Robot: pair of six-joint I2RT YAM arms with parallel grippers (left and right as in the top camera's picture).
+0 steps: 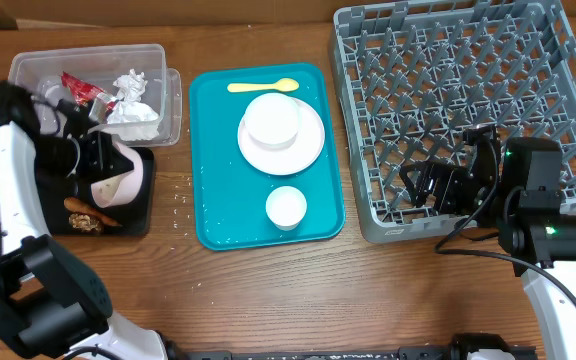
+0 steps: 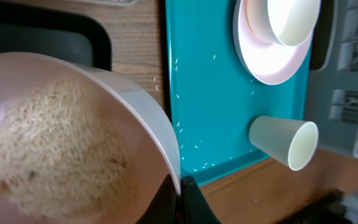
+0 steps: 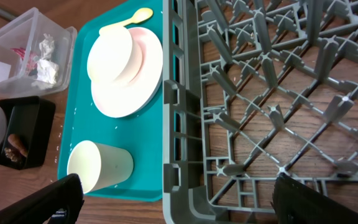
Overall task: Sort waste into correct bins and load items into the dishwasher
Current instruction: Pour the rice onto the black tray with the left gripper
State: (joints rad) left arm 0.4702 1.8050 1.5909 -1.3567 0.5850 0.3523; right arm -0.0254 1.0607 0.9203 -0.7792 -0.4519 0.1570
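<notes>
**A:** What does the overhead view show?
**B:** The left gripper (image 1: 108, 168) is clamped on a rice bowl (image 1: 126, 180), tipped above the black tray (image 1: 140, 222) where brown scraps (image 1: 88, 213) lie. Right behind is the clear tub (image 1: 33, 72) with a red wrapper (image 1: 80, 90) and tissue (image 1: 133, 108). The teal tray (image 1: 218, 150) beside them carries the spoon (image 1: 263, 87), the plate (image 1: 308, 150), a second bowl (image 1: 271, 120) and the cup (image 1: 286, 207). Bare table (image 1: 298, 290) runs along the front.
**A:** And the left wrist view?
**B:** The fingers (image 2: 188, 199) pinch the bowl's rim. Rice (image 2: 61, 143) coats the inside, and stray grains (image 2: 188, 149) dot the teal tray.
**A:** The right wrist view?
**B:** The right gripper (image 3: 176, 190) is spread wide, holding nothing, over the dish rack (image 3: 272, 93) at its corner. The rack wall stands between the gripper and the cup, and the teal tray lies just beside it.
</notes>
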